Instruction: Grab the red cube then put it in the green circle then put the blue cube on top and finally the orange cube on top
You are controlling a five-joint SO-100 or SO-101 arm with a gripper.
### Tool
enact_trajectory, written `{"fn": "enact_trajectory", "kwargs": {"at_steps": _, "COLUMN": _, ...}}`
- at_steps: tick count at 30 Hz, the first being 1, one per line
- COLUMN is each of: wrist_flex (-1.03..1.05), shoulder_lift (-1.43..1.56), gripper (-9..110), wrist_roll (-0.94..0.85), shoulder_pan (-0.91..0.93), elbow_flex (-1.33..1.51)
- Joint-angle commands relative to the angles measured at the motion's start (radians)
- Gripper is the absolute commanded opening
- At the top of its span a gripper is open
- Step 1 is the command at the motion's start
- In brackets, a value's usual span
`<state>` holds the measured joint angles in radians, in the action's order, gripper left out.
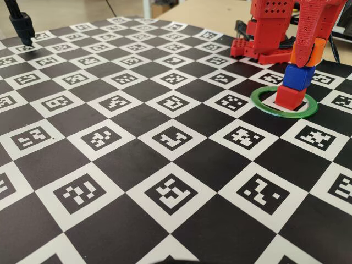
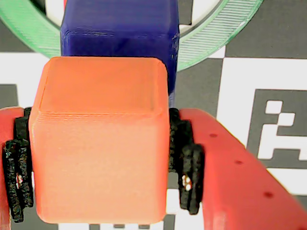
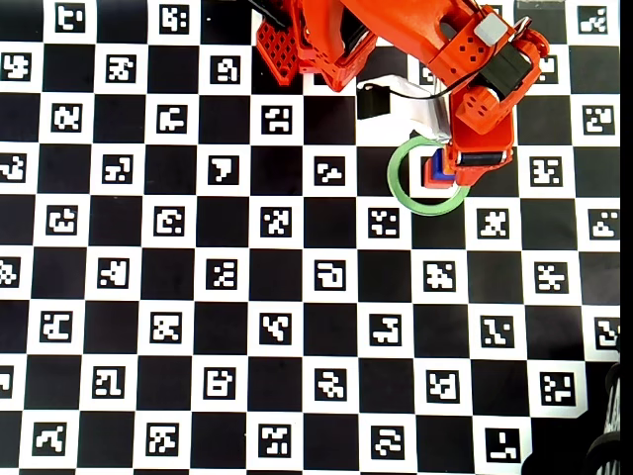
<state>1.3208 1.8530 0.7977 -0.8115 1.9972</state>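
inside the green circle (image 1: 258, 103) the red cube (image 1: 290, 95) is sitting with the blue cube (image 1: 298, 77) stacked on it. the claw (image 2: 103, 163) is gripping the orange cube (image 2: 100, 143) over the blue one, slightly offset. the bench (image 1: 126, 165) is showing coded square markers, no readable words.

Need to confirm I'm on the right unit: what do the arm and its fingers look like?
The arm is red-orange printed plastic, with perforated panels near its base. The gripper has red fingers dotted with small holes and lined with rough black pads. A white flat cable and a black block sit near the wrist.
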Motion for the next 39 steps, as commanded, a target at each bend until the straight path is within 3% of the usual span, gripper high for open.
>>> {"fn": "enact_trajectory", "kwargs": {"at_steps": 1, "wrist_flex": 0.005, "shoulder_lift": 0.055, "gripper": 5, "wrist_roll": 0.002, "shoulder_pan": -0.003, "elbow_flex": -0.005}}
{"fn": "enact_trajectory", "kwargs": {"at_steps": 28, "wrist_flex": -0.014, "shoulder_lift": 0.063, "gripper": 6, "wrist_roll": -0.018, "shoulder_pan": 0.012, "elbow_flex": 0.025}}
{"fn": "enact_trajectory", "kwargs": {"at_steps": 39, "wrist_flex": -0.041, "shoulder_lift": 0.069, "gripper": 13, "wrist_roll": -0.052, "shoulder_pan": 0.014, "elbow_flex": 0.048}}
